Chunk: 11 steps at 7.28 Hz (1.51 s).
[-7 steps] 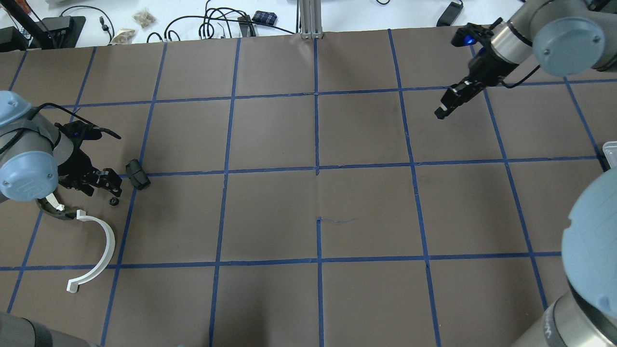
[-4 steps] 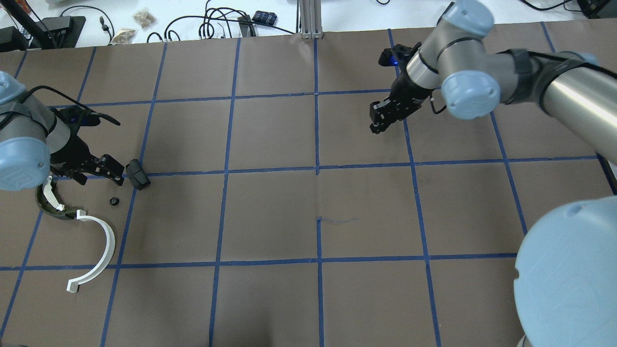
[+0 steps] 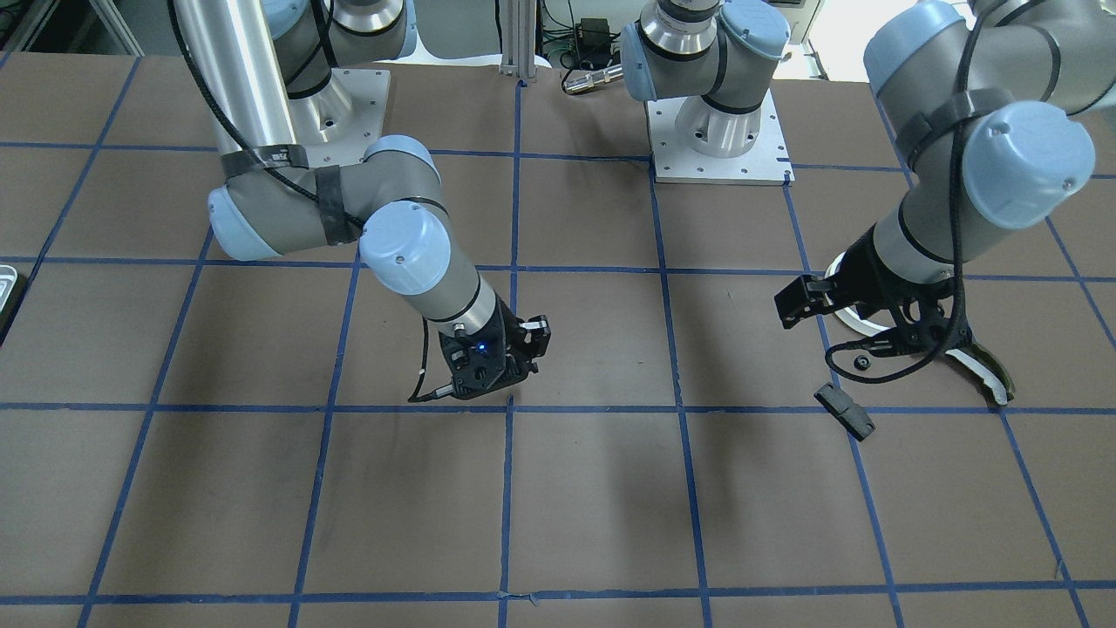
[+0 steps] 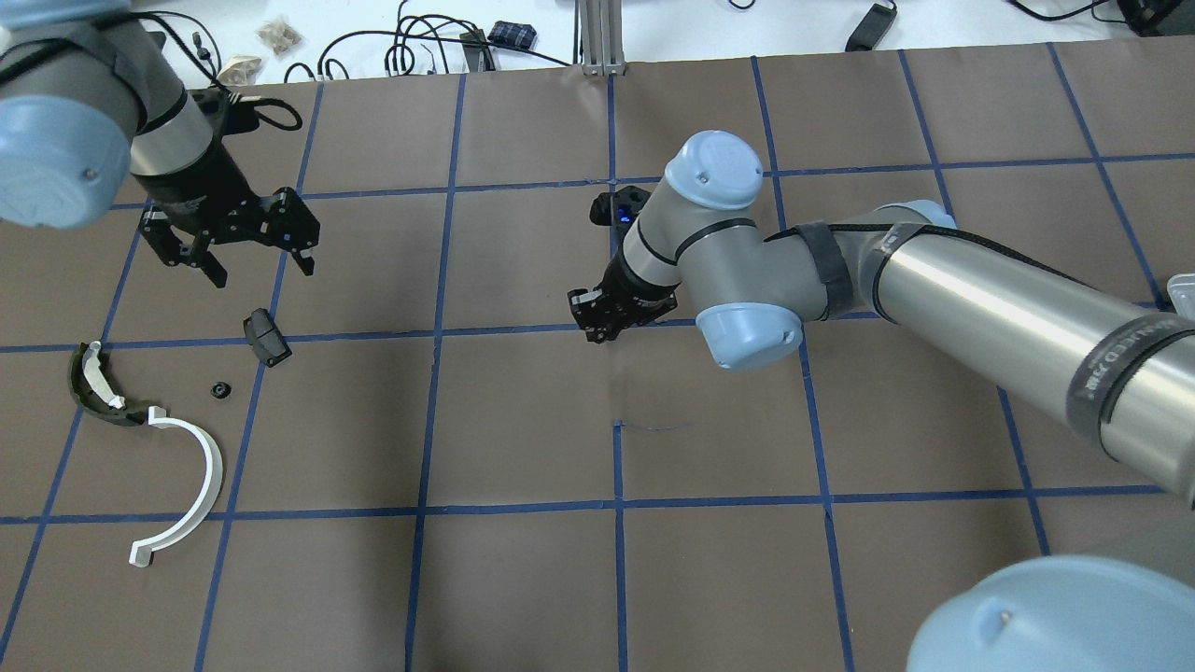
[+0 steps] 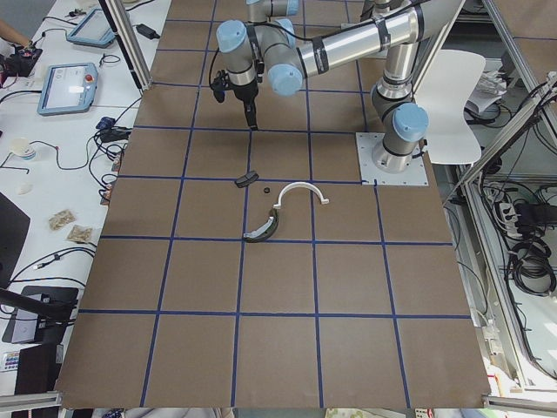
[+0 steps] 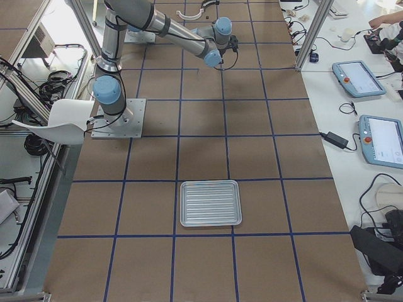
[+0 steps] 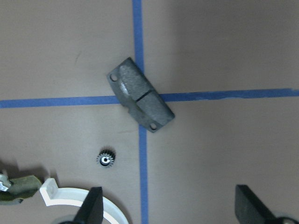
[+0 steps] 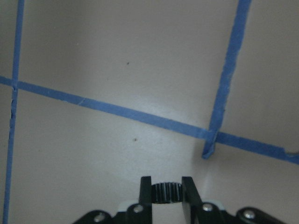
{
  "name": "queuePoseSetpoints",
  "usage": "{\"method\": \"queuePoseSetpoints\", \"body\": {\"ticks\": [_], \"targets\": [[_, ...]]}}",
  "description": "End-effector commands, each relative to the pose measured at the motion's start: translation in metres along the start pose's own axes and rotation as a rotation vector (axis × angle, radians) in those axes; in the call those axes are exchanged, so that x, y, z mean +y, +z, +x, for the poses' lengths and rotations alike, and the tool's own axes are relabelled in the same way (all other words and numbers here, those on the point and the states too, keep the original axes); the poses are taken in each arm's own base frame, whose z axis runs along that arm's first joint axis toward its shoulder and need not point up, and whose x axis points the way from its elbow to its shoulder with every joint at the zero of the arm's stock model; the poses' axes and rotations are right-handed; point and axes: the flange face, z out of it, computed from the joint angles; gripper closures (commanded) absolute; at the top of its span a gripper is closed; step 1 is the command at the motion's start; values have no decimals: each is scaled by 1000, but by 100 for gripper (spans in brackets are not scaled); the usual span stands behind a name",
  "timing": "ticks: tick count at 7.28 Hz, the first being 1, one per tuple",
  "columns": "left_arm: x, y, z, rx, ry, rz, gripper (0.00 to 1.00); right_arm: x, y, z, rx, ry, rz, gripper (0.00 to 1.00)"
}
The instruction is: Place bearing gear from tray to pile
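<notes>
Transfer step: my right gripper (image 8: pixel 167 183), clamped on the bearing gear (image 8: pixel 167 193), is above mid-worktop, well apart from the pile (image 4: pixel 159 417). Next: cross over, lower, release. My left gripper (image 4: pixel 263 271) hangs spread.

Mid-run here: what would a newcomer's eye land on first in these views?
The right arm stretches to the table's middle, where the right gripper is shut on a small black toothed gear. At the table's left end the left gripper hangs open near the pile: a white half-ring, an olive curved piece, a black block and a second tiny gear.
</notes>
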Motion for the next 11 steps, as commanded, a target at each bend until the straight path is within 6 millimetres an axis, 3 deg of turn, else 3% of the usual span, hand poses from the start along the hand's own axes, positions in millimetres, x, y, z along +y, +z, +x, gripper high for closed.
{"method": "queuePoseSetpoints", "body": {"ticks": [1,2,3,5,7,9,10,11], "targets": [[26,-70,69,34,32,-14,0,35,31,-15,7,9,-49,77],[32,-81,84,29,64,14,0,34,29,-16,-8,-7,58,39],[34,-90,87,31,72,70,0,34,25,-16,-22,-16,147,0],[33,-88,88,35,71,149,0,15,-12,8,-16,13,223,0],[54,-73,90,30,76,120,0,-1,-71,77,15,173,213,0],[56,-62,89,36,19,138,0,-11,-136,126,56,241,146,0],[53,-49,103,42,-35,109,0,-15,-164,138,84,287,104,0],[65,-28,153,30,-41,108,1,-16,-191,143,176,306,79,0]]}}
